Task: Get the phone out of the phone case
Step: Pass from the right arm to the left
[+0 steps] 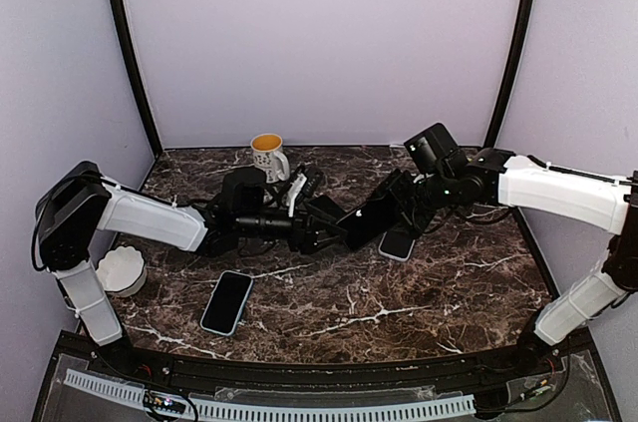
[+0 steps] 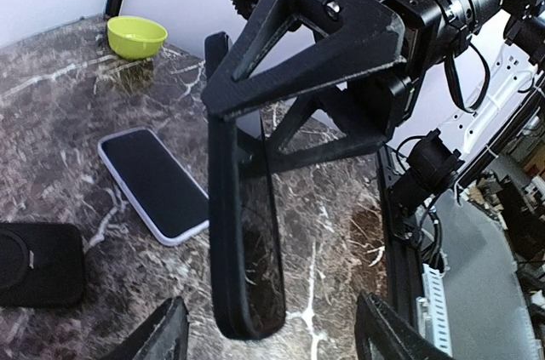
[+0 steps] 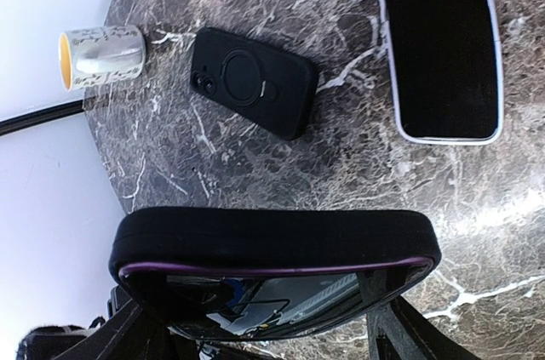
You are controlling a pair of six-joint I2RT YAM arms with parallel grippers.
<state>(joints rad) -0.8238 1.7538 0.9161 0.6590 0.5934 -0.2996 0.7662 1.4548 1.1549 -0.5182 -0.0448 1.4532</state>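
Gripping the phone case (image 3: 272,228) from both sides, the right gripper (image 3: 264,339) holds it raised over the marble table (image 1: 399,312), near the middle. The phone (image 3: 281,288) sits inside the case, a purple edge showing along the rim.

Right wrist view: this is the only view that looks end-on at the case, with a finger (image 3: 396,339) at each lower corner. Beyond lie a spare black case (image 3: 251,79), back upward with a ring on it, and a patterned mug (image 3: 98,54).

Left wrist view: here the right gripper's clamp shows from outside, its triangular fingers closed on the upper part of the case. The left gripper (image 1: 329,232) has its fingers (image 2: 166,334) spread, one on each side of the case's lower end, neither touching it. A green bowl (image 2: 136,35) stands at the far edge and shows in no other view.

Overhead view: both arms meet at the table's middle. Seen from here alone are a white bowl (image 1: 122,270) by the left arm's base and a blue-rimmed phone (image 1: 227,302) lying flat in front. A pale-rimmed phone (image 1: 399,242) lies under the right gripper. The spare case cannot be made out from above.
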